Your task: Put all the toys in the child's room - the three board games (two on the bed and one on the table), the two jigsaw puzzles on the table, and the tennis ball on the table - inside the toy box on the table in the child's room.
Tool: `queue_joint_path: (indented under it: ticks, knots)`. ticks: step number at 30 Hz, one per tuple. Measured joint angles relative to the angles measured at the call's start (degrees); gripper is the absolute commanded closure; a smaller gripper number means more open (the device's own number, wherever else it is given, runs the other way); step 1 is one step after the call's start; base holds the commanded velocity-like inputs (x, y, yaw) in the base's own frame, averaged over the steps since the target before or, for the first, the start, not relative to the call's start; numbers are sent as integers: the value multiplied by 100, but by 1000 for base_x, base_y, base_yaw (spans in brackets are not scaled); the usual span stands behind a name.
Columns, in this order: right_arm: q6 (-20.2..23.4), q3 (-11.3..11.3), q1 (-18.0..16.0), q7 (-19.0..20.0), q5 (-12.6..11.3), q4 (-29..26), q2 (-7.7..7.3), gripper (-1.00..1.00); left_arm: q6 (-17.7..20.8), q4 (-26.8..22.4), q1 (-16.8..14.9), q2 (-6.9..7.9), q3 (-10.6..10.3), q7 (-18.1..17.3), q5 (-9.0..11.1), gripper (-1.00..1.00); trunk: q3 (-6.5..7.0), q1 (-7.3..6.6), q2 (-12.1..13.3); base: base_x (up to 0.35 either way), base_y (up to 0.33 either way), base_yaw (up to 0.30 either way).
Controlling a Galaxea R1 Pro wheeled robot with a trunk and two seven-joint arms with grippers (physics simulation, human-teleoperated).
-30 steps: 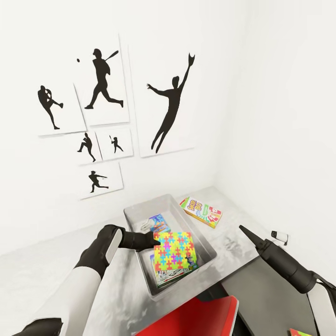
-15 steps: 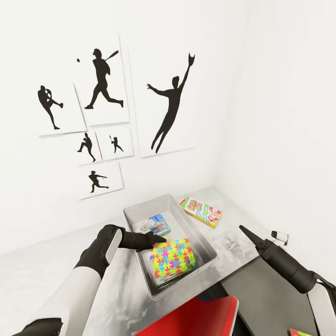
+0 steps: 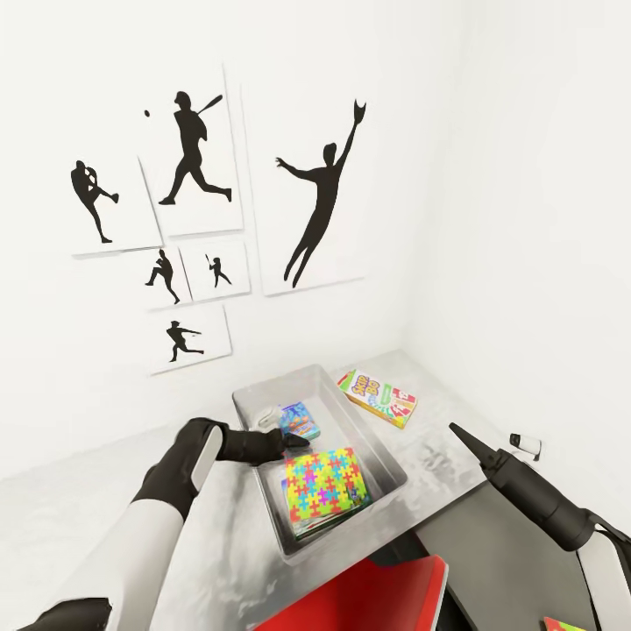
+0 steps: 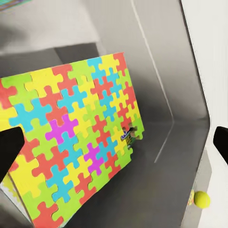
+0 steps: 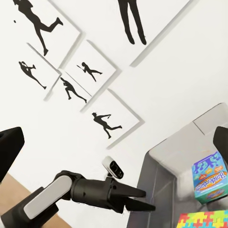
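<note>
Grey plastic toy box (image 3: 399, 478) on the pale grey table (image 3: 219, 535) already holds a bright square jigsaw puzzle (image 3: 326, 479), lying on printed boxes. The black left hand (image 3: 296, 441) hovers above the box's rim, open and empty. Judged next: fetching the green-red-yellow board game (image 3: 379, 396) just beside the box (right hand (image 3: 456, 429) waits nearby, grip unclear). A small yellow-green tennis ball (image 4: 202, 199) peeks outside the box; items beneath the puzzle are mostly hidden.

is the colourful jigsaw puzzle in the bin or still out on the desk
In. The jigsaw puzzle lies inside the grey bin, resting on a printed box, with the left gripper open just above it.
</note>
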Motion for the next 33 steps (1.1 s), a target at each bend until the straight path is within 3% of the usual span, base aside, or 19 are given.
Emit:
queue_joint_path:
  ticks: [3, 5, 10, 14, 15, 18, 21, 23, 27, 33]
  knots:
    - [-2, 0, 0, 0, 0, 0, 0, -100, 54, -243, 0, 103, 15, -38, 33, -100, 0, 0, 0, 0, 0, 0]
    - [-5, 0, 0, 0, 0, 0, 0, -100, 100, -546, 0, 252, 28, -150, 119, -100, 0, 0, 0, 0, 0, 0]
    - [-5, 0, 0, 2, 0, 0, 0, -100, 137, -1080, 5, 897, 39, -828, 584, -100, 0, 0, 0, 0, 0, 0]
    - [-7, 0, 0, 7, 0, 0, 4, -100, 137, -1238, 18, 1581, 33, -1564, 1001, -100, 0, 0, 0, 0, 0, 0]
    - [-8, 0, 0, 8, 1, 0, 6, -100, 134, -1271, 36, 1953, 30, -1962, 1195, -100, 0, 0, 0, 0, 0, 0]
    - [-8, 1, 0, 10, 0, 0, 10, -100, 116, -1288, 81, 2562, 32, -2589, 1418, -100, 0, 0, 0, 0, 0, 0]
    - [-9, 2, 0, 13, 0, 0, 17, -100, 58, -1254, 221, 3064, 34, -3195, 1545, -100, 0, 0, 0, 0, 0, 0]
    - [-9, 5, 0, 15, 0, 0, 22, -100, -30, -1162, 380, 3323, 38, -3560, 1589, -100, 0, 0, 0, 0, 0, -2]
    - [-9, 7, 0, 39, 0, 0, 33, -100, -390, -839, 718, 3633, 75, -4140, 1638, -100, 4, 0, 0, 0, 0, -37]
    - [-9, 7, 1, 113, 23, 6, 46, -100, -1154, -9, 1023, 3789, 284, -4670, 1674, -100, 30, 0, 0, 0, 0, -130]
